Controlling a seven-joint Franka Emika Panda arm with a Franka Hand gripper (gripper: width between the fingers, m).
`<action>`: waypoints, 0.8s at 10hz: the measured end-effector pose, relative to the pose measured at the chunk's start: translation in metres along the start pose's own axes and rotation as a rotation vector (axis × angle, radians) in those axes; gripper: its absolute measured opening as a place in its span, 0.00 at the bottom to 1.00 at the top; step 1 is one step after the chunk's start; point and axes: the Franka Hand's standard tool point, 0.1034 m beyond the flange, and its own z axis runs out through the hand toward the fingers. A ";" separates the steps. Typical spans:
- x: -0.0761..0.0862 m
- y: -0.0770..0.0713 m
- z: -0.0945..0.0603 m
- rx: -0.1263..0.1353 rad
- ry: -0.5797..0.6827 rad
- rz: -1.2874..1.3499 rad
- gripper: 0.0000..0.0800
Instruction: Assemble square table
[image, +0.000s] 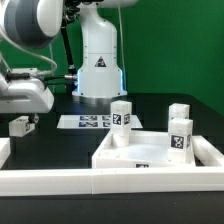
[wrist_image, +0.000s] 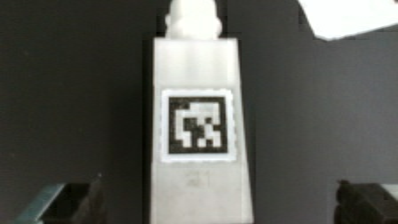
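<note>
The white square tabletop (image: 148, 153) lies rim up at the exterior view's right. Three white legs with tags stand upright on it: one at the far left corner (image: 121, 115), one at the far right (image: 180, 112), one at the near right (image: 181, 139). A fourth leg (image: 18, 125) lies on the black table at the exterior view's left. In the wrist view this leg (wrist_image: 196, 110) lies lengthwise, tag up, screw end pointing away. My gripper (image: 25, 116) is low over it and open (wrist_image: 214, 205). Its dark fingers (wrist_image: 64, 205) stand on either side, apart from the leg.
The marker board (image: 92, 122) lies flat in front of the robot's base. The long white U-shaped wall (image: 90, 181) runs along the near edge. A white corner (wrist_image: 349, 16) shows at the edge of the wrist view; I cannot tell what it is.
</note>
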 end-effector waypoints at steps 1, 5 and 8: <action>0.001 0.000 0.002 -0.006 -0.072 -0.001 0.81; -0.001 0.011 0.019 -0.033 -0.319 0.007 0.81; 0.006 0.012 0.019 -0.046 -0.298 0.004 0.81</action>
